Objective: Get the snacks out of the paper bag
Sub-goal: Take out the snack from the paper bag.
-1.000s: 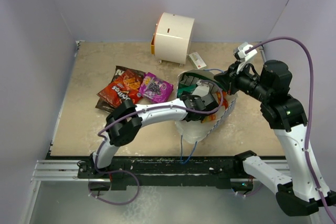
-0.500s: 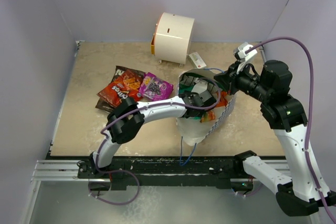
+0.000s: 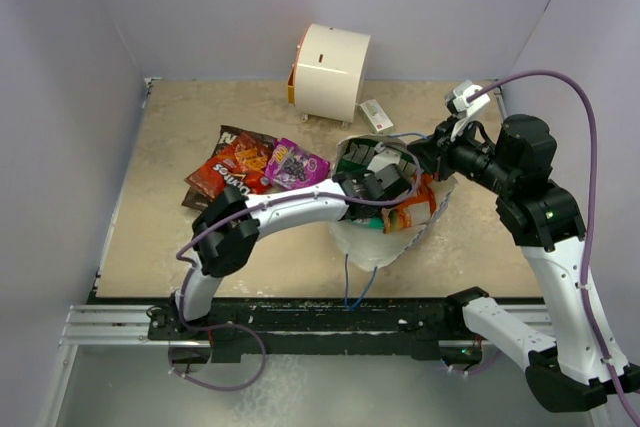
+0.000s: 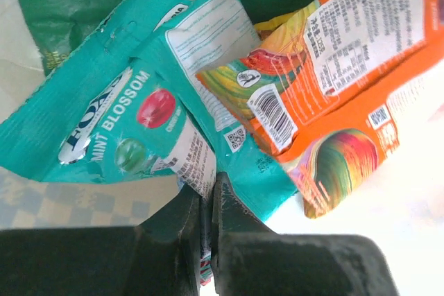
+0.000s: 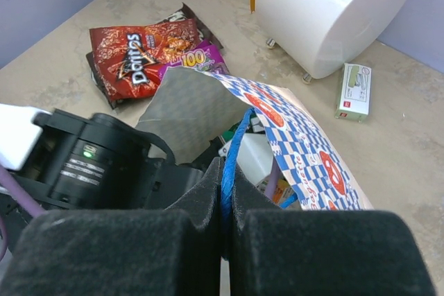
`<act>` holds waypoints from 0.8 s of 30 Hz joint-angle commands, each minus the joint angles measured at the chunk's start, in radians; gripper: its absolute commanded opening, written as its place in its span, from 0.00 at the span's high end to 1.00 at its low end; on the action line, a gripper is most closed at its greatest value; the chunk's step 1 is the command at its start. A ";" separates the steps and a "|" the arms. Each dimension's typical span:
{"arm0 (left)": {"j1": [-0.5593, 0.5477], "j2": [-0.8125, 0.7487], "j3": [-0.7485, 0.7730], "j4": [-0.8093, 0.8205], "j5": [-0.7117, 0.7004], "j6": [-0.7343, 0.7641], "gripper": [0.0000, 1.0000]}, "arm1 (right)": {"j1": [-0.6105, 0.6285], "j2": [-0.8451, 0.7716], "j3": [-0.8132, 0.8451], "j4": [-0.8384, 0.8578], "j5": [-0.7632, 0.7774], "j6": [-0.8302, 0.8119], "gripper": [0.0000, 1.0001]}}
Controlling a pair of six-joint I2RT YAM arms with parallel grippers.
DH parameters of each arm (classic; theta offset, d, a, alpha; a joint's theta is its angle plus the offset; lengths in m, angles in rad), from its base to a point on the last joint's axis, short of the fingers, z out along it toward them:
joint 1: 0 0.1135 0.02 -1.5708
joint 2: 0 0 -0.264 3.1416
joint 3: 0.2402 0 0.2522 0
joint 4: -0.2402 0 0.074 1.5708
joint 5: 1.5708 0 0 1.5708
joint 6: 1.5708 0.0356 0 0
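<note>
Your left gripper (image 4: pixel 210 192) is down inside the paper bag (image 3: pixel 370 247), its fingers pressed together on the lower edge of the teal Fox's Mint Blossom packet (image 4: pixel 132 116). That packet lies against an orange packet (image 4: pixel 347 60), with a green packet (image 4: pixel 62 12) behind. Your right gripper (image 5: pixel 223 171) is pinched tight on the bag's blue string handle (image 5: pixel 237 136). Beyond the bag, a Doritos bag (image 5: pixel 135 57) and a purple packet (image 5: pixel 198 57) lie on the table (image 5: pixel 48 67), and the white cylindrical appliance (image 5: pixel 333 12) and a small box (image 5: pixel 354 91) sit farthest back
</note>
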 commanded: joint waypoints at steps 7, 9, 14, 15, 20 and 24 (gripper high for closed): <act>0.000 -0.388 -0.130 0.104 0.380 0.149 1.00 | 0.004 -0.007 0.013 0.079 0.002 0.007 1.00; 0.000 -0.450 -0.164 0.113 0.433 0.161 1.00 | 0.004 -0.006 0.008 0.082 0.010 0.006 1.00; 0.000 -0.566 -0.173 0.068 0.540 0.234 1.00 | 0.003 -0.001 0.005 0.076 0.019 0.001 1.00; 0.000 -0.590 -0.172 0.065 0.566 0.253 1.00 | 0.003 -0.001 0.003 0.075 0.022 0.001 1.00; 0.000 -0.725 -0.155 0.004 0.612 0.320 1.00 | 0.003 0.003 0.005 0.073 0.033 0.000 1.00; 0.002 -0.837 -0.138 -0.041 0.554 0.354 1.00 | 0.003 0.006 0.008 0.084 0.037 0.000 1.00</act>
